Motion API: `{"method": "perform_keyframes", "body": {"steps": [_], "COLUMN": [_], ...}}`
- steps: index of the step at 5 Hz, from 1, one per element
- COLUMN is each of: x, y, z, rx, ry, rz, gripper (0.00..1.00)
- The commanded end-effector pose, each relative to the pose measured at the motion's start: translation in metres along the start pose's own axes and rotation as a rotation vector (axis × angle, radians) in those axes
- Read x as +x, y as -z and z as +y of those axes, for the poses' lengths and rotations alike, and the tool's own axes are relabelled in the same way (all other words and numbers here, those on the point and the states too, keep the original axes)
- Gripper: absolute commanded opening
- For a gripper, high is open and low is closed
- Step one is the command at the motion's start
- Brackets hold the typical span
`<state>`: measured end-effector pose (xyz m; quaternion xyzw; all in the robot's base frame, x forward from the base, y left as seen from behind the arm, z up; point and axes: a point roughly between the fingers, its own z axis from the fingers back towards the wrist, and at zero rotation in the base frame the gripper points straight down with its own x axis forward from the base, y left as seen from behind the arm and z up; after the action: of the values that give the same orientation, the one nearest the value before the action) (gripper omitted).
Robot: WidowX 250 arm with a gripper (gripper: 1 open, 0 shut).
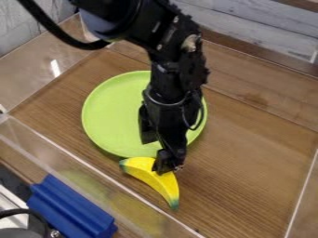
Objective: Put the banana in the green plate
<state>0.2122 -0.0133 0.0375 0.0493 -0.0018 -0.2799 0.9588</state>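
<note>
The banana is yellow with a green tip and lies flat on the wooden table just in front of the green plate. It sits outside the plate's near rim. My gripper points down on the black arm, just above the banana's upper end and over the plate's near right edge. It is open and holds nothing. The arm hides the right part of the plate.
A blue block sits at the bottom left, outside the clear plastic wall along the near side of the wooden table. A pale wall runs along the back.
</note>
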Motion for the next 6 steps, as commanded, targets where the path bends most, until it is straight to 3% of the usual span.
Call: {"method": "perform_keyframes", "body": {"steps": [1,3,4,5,6], "x": [0.0,0.002,0.002,0.002,0.0], "y": [0.014,0.026,0.02,0.015,0.011], "z": [-0.003,-0.008,-0.009,-0.008,-0.008], "rx": [-0.01,-0.02,-0.026,-0.025,-0.027], "ry": [-0.012,-0.016,-0.018,-0.013,-0.01], "rz": [0.018,0.021,0.025,0.028,0.038], "gripper": [1.0,1.0,1.0,0.0,0.0]}}
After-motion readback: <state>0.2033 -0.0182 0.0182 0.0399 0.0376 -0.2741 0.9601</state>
